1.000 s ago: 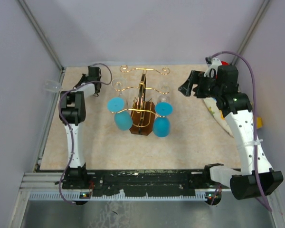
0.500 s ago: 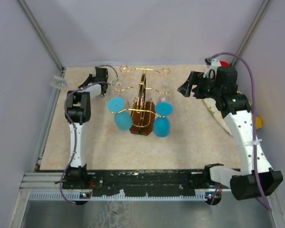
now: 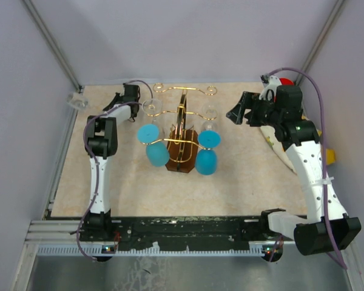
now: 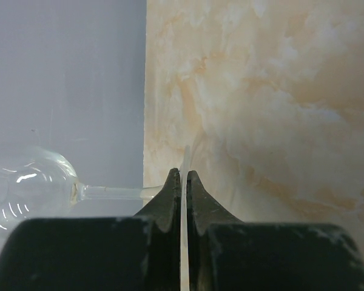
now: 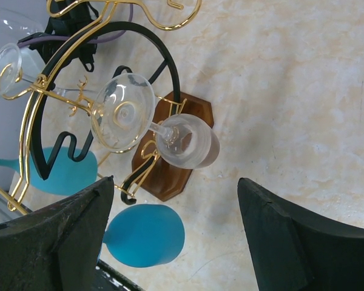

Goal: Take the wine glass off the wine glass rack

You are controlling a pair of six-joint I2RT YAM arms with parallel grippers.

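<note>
Marbled desk (image 3: 249,176) bears the wine glass rack (image 3: 182,136). At its far-left corner, left end effector (image 4: 183,177) pinches a wine glass (image 4: 30,182) foot; right end effector (image 5: 177,185) gapes wide.

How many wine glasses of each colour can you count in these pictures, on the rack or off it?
Clear wine glasses: 3, two on the wine glass rack, one held by the left gripper
Blue wine glasses: 2, both on the rack
Total: 5
</note>
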